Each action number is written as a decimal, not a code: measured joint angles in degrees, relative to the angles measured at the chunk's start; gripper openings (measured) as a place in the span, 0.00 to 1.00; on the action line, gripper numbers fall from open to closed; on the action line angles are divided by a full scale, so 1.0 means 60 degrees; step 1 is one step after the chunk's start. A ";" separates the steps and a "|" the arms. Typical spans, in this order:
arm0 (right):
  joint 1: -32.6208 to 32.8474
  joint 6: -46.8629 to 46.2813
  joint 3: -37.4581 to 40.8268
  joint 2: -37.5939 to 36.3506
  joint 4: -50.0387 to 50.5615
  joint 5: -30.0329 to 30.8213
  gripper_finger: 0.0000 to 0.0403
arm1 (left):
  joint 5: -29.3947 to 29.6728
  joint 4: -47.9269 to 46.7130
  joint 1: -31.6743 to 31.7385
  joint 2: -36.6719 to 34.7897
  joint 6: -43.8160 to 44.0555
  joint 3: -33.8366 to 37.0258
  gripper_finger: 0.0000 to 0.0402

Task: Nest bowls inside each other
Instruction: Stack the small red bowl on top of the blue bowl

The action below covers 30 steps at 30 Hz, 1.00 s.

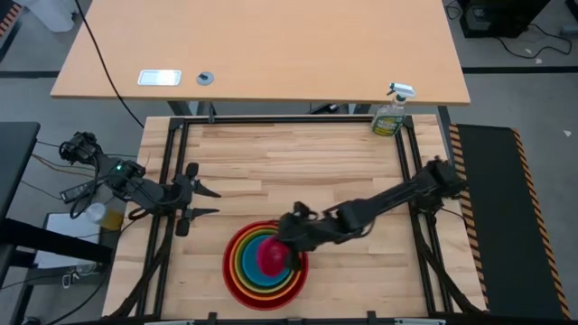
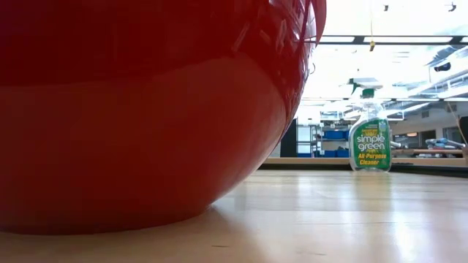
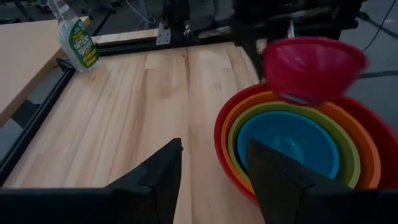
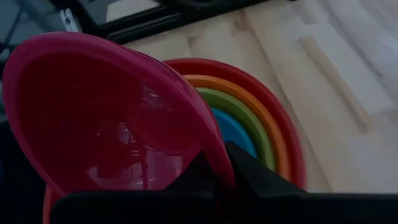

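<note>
Near the table's front edge stand nested bowls: red (image 1: 237, 280) outermost, then orange (image 3: 245, 109), yellow-green (image 3: 231, 140) and blue (image 3: 289, 146). The red bowl's base rests on the wood, and its wall (image 2: 146, 109) fills the left of the low view. A magenta-pink bowl (image 3: 314, 65) hangs over this stack, mouth up and tilted. My right gripper (image 1: 287, 250) is shut on it, reaching in from the table's right. My left gripper (image 1: 206, 200) waits open at the left edge, its fingers (image 3: 155, 180) pointing toward the stack. My right gripper pinches the pink bowl's rim (image 4: 214, 158) between its two fingers, one finger inside the bowl and one outside. The fingers slant down from the table's right and far side. The bowl hangs tilted above the blue bowl (image 4: 236, 130); it looks clear of the stack.
A green spray bottle (image 1: 391, 113) stands at the far right corner, also seen in the low view (image 2: 370, 135). A black metal frame (image 1: 271, 122) borders the wooden top. Bare wood lies between the stack and the far edge.
</note>
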<state>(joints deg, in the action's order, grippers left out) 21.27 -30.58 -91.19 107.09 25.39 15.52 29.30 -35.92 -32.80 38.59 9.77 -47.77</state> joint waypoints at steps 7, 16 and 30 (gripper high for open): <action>-0.0219 0.0774 -0.2677 0.2110 0.1424 -0.0529 0.07 | 0.0000 -0.0378 0.0000 0.0004 0.0348 -0.0001 0.45; -0.0703 0.0366 -0.3251 0.3467 0.2272 -0.1434 0.07 | -0.0001 -0.0520 0.0000 0.0004 0.0703 -0.0003 0.45; -0.0863 0.0349 -0.3251 0.3445 0.3748 -0.2550 0.35 | -0.0001 -0.0553 0.0000 0.0004 0.0674 -0.0003 0.45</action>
<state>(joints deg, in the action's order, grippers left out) 16.10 -28.49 -110.69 127.76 47.88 0.22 29.30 -39.24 -32.80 38.61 13.81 -47.79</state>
